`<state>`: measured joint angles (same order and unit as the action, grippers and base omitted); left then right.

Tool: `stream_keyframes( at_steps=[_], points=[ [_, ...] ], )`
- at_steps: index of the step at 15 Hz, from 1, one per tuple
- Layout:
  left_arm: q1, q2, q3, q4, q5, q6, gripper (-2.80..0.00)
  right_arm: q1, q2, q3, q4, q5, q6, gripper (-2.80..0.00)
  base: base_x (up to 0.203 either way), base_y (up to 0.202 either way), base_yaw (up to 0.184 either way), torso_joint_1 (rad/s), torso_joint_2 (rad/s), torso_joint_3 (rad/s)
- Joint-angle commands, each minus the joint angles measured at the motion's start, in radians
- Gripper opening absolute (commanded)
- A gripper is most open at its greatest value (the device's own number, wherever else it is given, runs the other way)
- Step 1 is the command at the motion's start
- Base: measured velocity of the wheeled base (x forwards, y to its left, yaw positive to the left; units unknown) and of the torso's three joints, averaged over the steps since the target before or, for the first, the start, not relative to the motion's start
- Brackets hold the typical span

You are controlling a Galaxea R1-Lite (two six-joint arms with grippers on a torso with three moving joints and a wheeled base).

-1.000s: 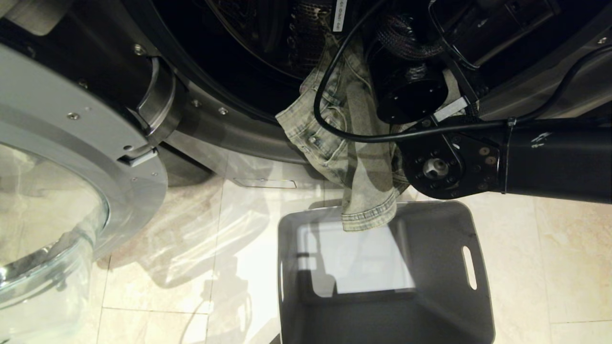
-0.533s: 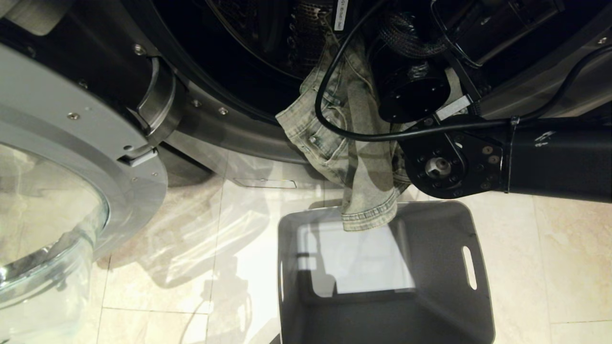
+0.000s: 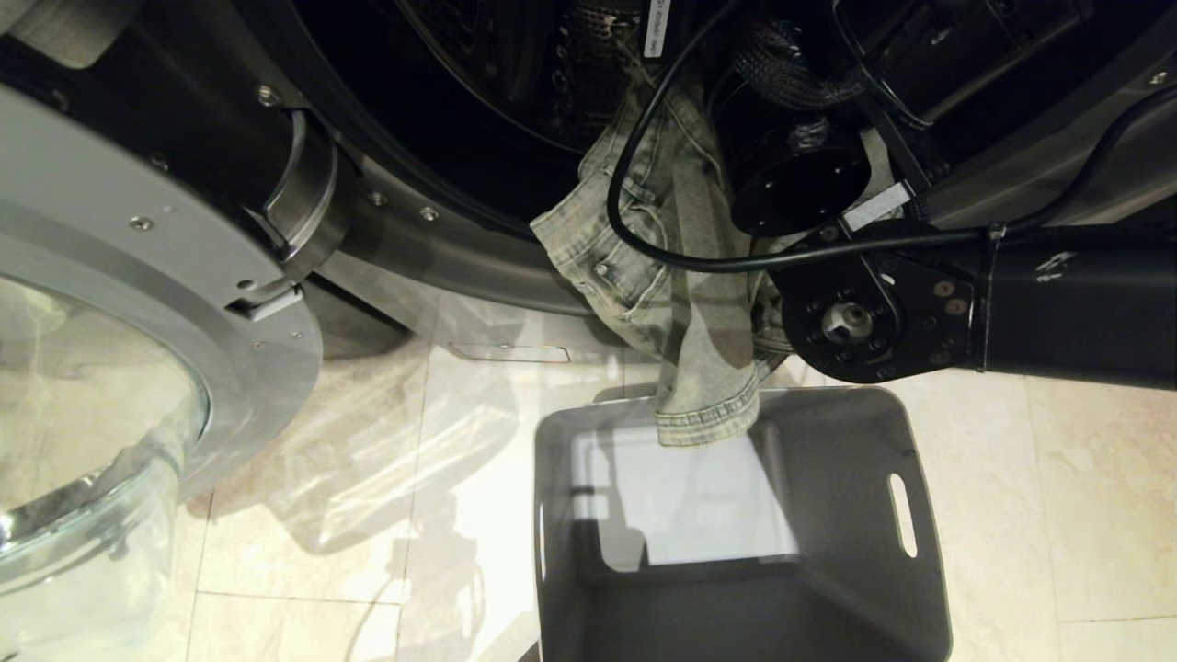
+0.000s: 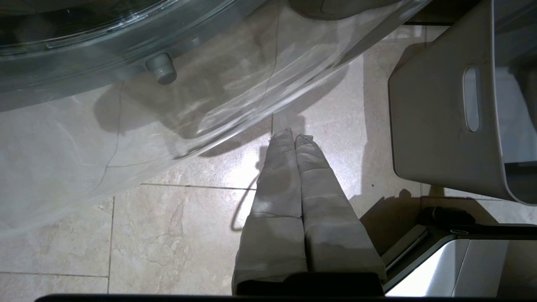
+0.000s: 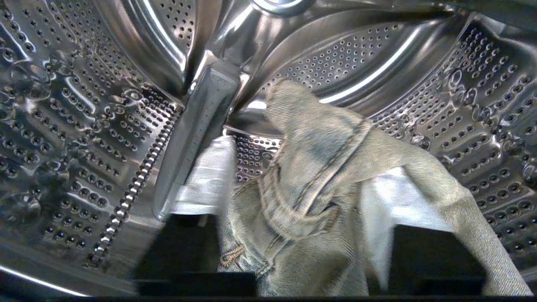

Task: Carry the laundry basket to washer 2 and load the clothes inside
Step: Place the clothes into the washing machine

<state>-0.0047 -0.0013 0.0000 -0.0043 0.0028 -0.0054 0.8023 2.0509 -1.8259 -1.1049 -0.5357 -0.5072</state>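
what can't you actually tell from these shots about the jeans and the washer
- Washer number: head view, label cut off by the frame edge.
- Clothes reach into drum: head view, right arm hides it.
- Right gripper contact: right wrist view, fingers spread, denim drapes between them.
- Laundry basket near end: cut off.

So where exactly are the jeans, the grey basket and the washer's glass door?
jeans (image 3: 699,368): head view, leg hanging out of the drum.
grey basket (image 3: 864,478): head view, on the floor below the hanging leg.
glass door (image 3: 83,405): head view, the swung-open glass bowl.
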Motion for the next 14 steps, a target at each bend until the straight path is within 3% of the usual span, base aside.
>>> stream_keyframes(
  at_steps=[1,14],
  points=[
    [0.0,0.001,0.0,0.0,0.0,-0.001,-2.8,0.001,-0.008,-0.001,-0.003,-0.003,-0.004,0.0,0.0,0.0,0.0,0.0,0.0,0.0],
    [0.0,0.001,0.0,0.0,0.0,-0.001,-2.8,0.003,-0.021,-0.001,0.059,-0.004,-0.025,0.0,0.0,0.0,0.0,0.0,0.0,0.0]
  ],
)
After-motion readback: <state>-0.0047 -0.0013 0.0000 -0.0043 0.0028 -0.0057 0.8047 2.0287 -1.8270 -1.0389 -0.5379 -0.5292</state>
